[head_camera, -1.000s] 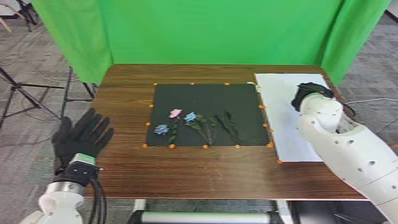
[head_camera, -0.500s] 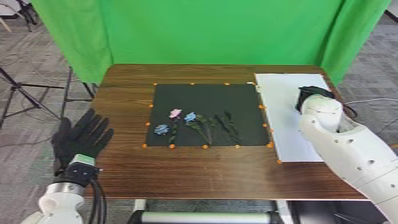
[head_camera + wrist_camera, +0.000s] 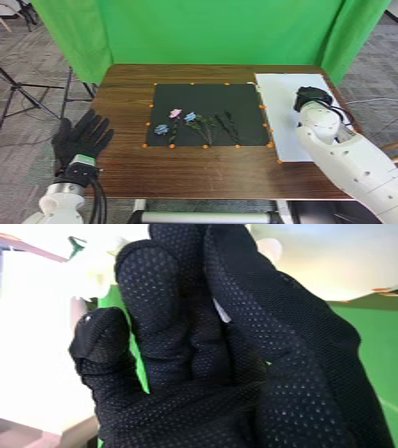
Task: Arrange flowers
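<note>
The right robot hand (image 3: pixel 311 96), shut with curled fingers, is over a long white sheet (image 3: pixel 296 140) by the right edge of the brown wooden table (image 3: pixel 209 175), green-stemmed pink and blue flowers (image 3: pixel 175 113) lying leftward on a rectangular black mat (image 3: pixel 209 93), stems frontward.

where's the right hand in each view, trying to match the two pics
Head view: the right hand appears over the white board, toward the right side of the table.
Right wrist view: the right hand is in close-up, fingers up.
Shared landmark: the green cloth, behind the table in the head view and beyond the right hand in the wrist view.
</note>
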### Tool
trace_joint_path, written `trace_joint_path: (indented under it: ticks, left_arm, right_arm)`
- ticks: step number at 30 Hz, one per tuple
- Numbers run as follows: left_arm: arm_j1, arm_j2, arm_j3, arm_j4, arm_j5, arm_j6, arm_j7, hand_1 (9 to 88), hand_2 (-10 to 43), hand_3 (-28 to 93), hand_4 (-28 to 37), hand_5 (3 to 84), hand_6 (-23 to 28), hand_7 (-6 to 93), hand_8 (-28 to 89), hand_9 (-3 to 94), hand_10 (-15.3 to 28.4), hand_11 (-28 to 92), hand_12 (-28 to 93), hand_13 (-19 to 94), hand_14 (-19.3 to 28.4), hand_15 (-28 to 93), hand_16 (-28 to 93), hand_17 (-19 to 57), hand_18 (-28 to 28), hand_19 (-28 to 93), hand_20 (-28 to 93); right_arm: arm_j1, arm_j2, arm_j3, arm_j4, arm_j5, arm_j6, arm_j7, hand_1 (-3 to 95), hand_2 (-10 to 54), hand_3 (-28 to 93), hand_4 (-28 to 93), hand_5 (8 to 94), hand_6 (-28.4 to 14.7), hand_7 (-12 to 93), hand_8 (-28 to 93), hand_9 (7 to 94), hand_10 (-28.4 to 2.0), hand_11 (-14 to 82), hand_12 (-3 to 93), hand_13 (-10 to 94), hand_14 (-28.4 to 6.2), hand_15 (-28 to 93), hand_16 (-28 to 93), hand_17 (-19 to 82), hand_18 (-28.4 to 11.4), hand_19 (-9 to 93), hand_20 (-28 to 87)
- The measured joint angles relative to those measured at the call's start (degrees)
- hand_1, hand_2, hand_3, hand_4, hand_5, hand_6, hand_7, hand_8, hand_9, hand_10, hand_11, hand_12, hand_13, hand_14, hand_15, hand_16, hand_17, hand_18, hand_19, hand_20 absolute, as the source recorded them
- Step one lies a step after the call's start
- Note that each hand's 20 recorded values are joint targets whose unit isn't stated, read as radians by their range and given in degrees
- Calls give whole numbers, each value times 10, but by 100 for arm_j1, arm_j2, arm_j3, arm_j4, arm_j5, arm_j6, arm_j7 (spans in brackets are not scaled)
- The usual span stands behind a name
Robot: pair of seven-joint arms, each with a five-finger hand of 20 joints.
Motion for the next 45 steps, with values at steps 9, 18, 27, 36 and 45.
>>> trace_joint_path:
  ticks: [9,18,27,36,45]
  left_arm:
    - [7,-1,0,0,-2,0,5,257,100,701,-283,333,69,176,-106,263,134,212,109,188,136,335,-74,-65,123,305,87]
    - [12,3,-5,0,-2,-1,-1,257,100,700,-283,333,70,174,-105,263,133,212,110,187,136,334,-75,-65,123,304,87]
    - [10,3,-9,-1,10,-1,-73,257,100,701,-283,333,70,173,-105,263,134,212,109,187,136,334,-75,-65,123,304,88]
    - [-151,-3,87,48,59,-15,-166,257,98,702,-283,333,70,174,-104,263,132,211,110,187,136,335,-75,-65,123,303,88]
    - [-259,-8,143,70,104,-15,-217,258,98,701,-283,333,70,174,-105,264,132,211,110,187,136,335,-74,-65,123,305,88]
  right_arm:
    - [-148,66,-29,-182,-61,310,-48,589,4,661,-283,721,-11,232,6,788,-100,115,274,715,-94,560,289,394,-220,881,374]
    - [-164,128,-360,-842,-361,1022,-98,588,2,669,-283,725,-16,226,7,787,-100,113,272,715,-93,556,285,395,-220,882,371]
    - [218,-205,-889,-1072,-513,1128,-547,588,0,673,-283,727,-17,221,8,785,-100,109,274,714,-93,554,289,395,-220,883,370]
    - [755,-910,-1821,-984,-690,1057,-899,588,-2,674,-283,728,-17,220,8,784,-98,106,274,713,-91,549,298,395,-220,884,370]
    - [830,-1177,-2292,-697,-1456,892,-1143,591,-8,678,-283,722,-15,219,8,778,-99,100,279,707,-85,542,320,397,-221,888,373]
